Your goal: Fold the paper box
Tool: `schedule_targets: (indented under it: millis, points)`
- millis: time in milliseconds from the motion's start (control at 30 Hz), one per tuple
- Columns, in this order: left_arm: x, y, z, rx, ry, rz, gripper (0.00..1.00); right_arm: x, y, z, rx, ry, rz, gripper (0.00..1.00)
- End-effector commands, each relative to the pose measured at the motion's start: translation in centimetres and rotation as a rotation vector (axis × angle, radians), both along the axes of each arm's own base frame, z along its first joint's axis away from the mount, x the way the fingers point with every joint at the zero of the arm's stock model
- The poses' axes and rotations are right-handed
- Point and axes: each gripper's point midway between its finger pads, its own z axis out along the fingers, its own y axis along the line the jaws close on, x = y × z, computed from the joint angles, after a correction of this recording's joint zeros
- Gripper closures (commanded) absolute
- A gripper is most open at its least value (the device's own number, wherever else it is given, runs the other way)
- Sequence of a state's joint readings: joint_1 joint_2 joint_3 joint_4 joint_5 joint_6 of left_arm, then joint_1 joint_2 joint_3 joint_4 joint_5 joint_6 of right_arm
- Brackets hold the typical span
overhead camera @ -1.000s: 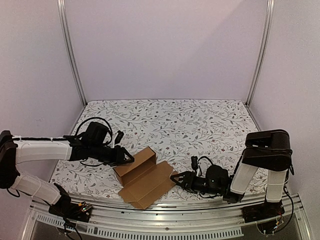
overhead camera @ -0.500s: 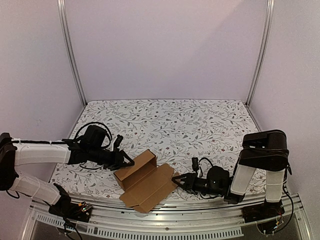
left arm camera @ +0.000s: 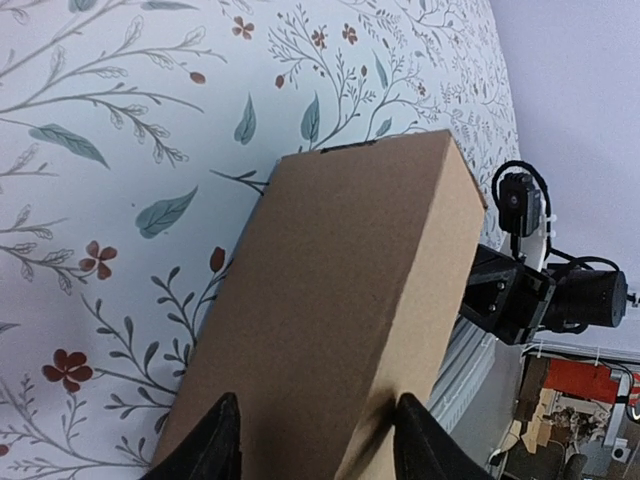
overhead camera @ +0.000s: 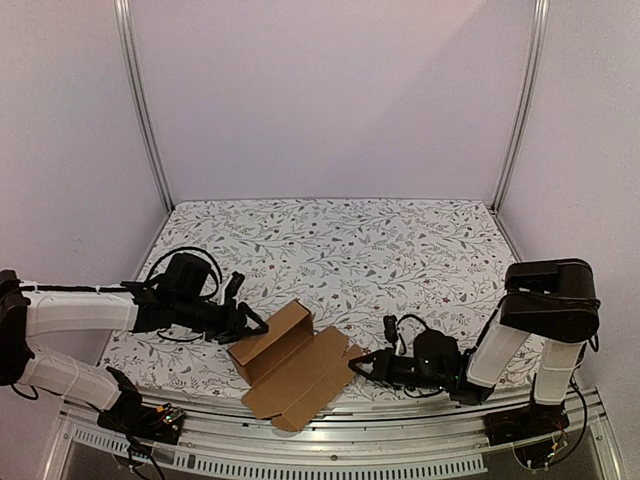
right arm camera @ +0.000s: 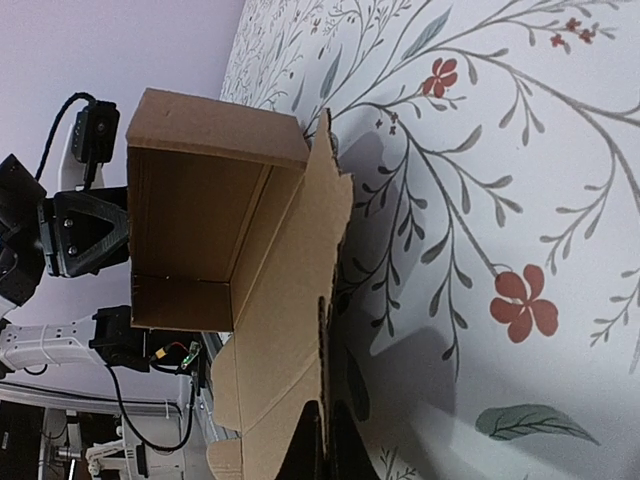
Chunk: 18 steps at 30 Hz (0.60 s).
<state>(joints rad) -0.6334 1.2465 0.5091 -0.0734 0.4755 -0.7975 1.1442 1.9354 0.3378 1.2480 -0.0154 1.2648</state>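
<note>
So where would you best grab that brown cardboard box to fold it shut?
By the outer edge of its flat lid flap, coming in low from the right. That panel of the paper box lies thin and nearly flat, its rim pointing at the right gripper, which is shut on it there.

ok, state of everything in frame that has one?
paper box: part-folded, tray walls up, lid flap lying open on the table.
left gripper: open, fingers spread over the box's outer wall.
right gripper: shut, pinching the edge of the lid flap.
</note>
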Motion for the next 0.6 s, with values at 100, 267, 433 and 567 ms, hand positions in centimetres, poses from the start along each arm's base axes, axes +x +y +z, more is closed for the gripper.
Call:
schedule_targets:
  millis: [100, 267, 433, 567]
  points:
    - [-0.5, 0.9, 1.2, 0.019, -0.038, -0.009, 0.44, -0.1, 0.0, 1.2, -0.119, -0.046, 0.049, 1.0]
    - [-0.1, 1.4, 2.8, 0.027, -0.1, 0.004, 0.37, 0.2, -0.4, 3.9, -0.254, -0.112, 0.089, 1.0]
    - [0.3, 1.8, 5.3, 0.027, -0.174, 0.021, 0.32, 1.1, -1.7, 9.3, -0.398, -0.259, 0.113, 1.0]
    - [1.0, 2.4, 8.6, 0.033, -0.272, 0.037, 0.29, 1.3, -2.6, 13.1, -0.492, -0.345, 0.148, 1.0]
